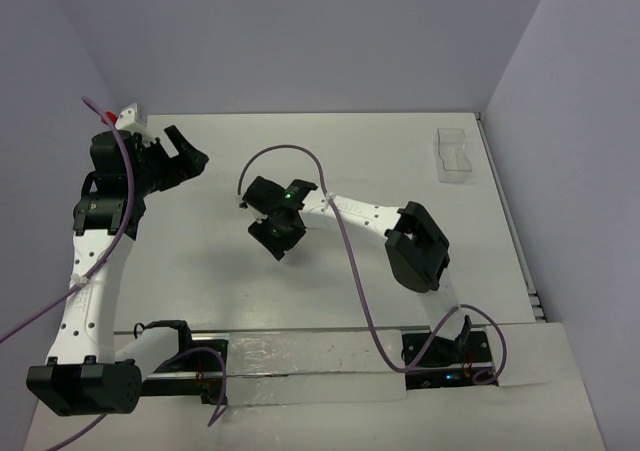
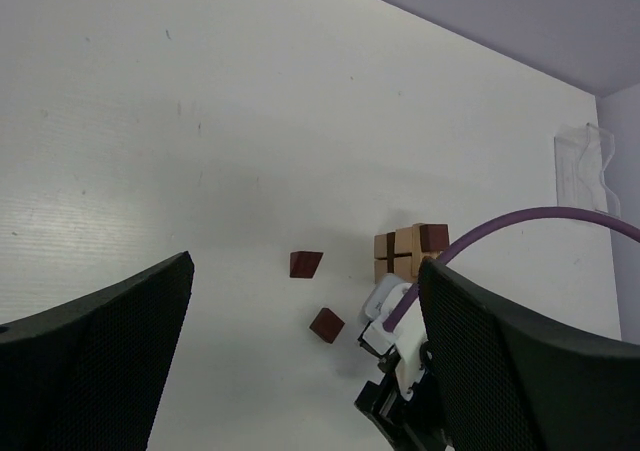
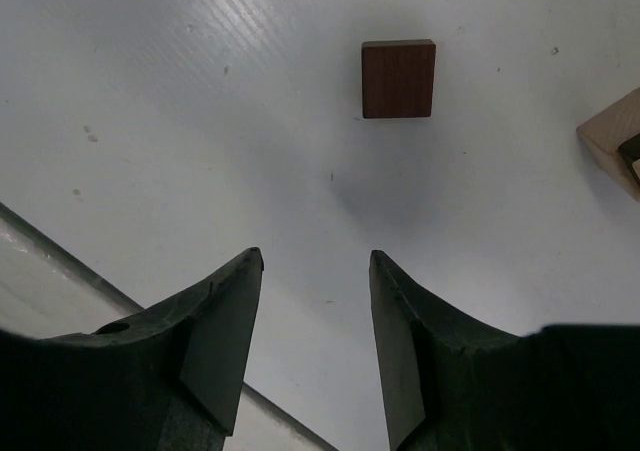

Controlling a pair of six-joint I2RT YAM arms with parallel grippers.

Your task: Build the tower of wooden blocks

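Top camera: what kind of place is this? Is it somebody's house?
Most likely a robot lab or test booth, not a house. A left arm and a right arm are bolted to a white table, plain walls box it in, and small wood blocks lie out.

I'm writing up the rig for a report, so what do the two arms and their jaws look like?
The left arm and right arm have white links with black joints and bases. A purple cable trails along each. A green light glows near the right wrist. The jaws are black wedges; the left pair has a mesh texture.
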